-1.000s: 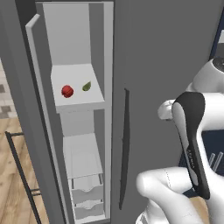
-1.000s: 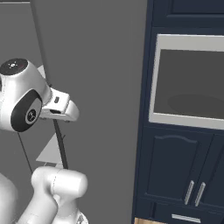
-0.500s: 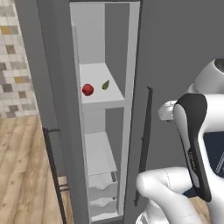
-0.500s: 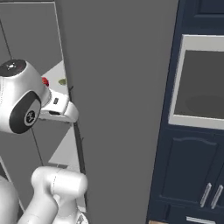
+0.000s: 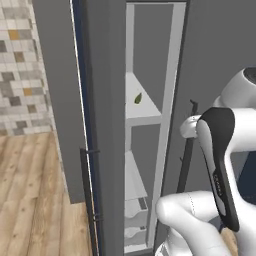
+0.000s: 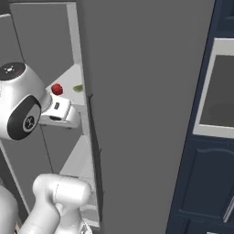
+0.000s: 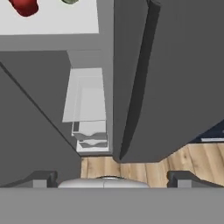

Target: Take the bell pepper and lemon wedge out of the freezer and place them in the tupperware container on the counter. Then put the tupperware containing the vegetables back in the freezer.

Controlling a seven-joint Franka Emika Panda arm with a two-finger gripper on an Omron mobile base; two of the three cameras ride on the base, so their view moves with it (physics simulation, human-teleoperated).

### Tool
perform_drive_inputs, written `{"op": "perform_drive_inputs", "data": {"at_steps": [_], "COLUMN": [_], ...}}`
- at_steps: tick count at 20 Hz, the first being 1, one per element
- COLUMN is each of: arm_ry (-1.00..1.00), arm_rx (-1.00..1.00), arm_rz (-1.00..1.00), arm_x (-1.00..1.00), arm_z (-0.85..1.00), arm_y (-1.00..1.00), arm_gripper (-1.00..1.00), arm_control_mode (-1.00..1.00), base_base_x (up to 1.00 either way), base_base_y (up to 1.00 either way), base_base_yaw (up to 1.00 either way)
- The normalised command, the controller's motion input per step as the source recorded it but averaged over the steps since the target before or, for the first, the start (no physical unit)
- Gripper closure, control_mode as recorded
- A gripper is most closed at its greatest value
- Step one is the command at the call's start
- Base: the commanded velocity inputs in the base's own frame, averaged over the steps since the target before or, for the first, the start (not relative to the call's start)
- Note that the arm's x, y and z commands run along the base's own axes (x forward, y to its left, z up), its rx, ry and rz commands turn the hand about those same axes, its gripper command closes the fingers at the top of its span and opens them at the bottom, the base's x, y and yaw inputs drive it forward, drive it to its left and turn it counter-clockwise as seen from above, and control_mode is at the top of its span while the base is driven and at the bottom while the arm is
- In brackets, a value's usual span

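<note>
The freezer [image 5: 167,75] stands open, showing white inner walls and a white shelf [image 7: 52,26]. On that shelf sit the red bell pepper [image 6: 56,89] and, just to its right, the small olive-green lemon wedge [image 6: 78,87]. In the hand view the bell pepper [image 7: 25,6] and lemon wedge [image 7: 70,1] lie at the top left edge. In the left base view the lemon wedge [image 5: 138,98] shows and the pepper is hidden behind the door. My gripper [image 7: 111,179] is open and holds nothing, well short of the shelf. The tupperware container and the counter are out of view.
The open freezer door [image 5: 87,125] stands edge-on at the left. A long dark handle [image 6: 93,137] runs down the neighbouring grey door. White drawers [image 7: 89,127] sit below the shelf. A built-in oven [image 6: 219,91] in navy cabinets is to the right, over a wood floor [image 5: 30,200].
The whole picture has shifted, so the base has moved: the freezer opening sits further right in the left base view and the pepper is now hidden there. The gripper stays open.
</note>
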Motion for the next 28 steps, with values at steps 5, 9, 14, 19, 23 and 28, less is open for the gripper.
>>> {"op": "perform_drive_inputs", "data": {"at_steps": [5,9,14,19,23,28], "arm_ry": [0.0,0.0,-0.06,-0.11,-0.03,-0.01], "arm_rx": [0.0,0.0,0.13,0.23,0.08,-0.01], "arm_rz": [0.0,0.0,0.0,0.05,0.19,0.27], "arm_x": [0.0,0.0,-0.33,-0.17,0.07,0.21], "arm_z": [0.0,0.01,0.26,0.24,0.04,0.05], "arm_y": [0.0,0.05,0.02,0.11,0.37,0.44], "arm_gripper": [-1.0,-1.0,-1.0,-1.0,-1.0,-1.0], "arm_control_mode": [1.0,-1.0,-1.0,-1.0,-1.0,-1.0], "base_base_x": [0.64,0.22,0.0,0.0,0.0,0.0], "base_base_y": [0.02,0.11,0.0,0.0,0.0,0.0], "base_base_yaw": [-0.02,0.0,0.0,0.0,0.0,0.0]}}
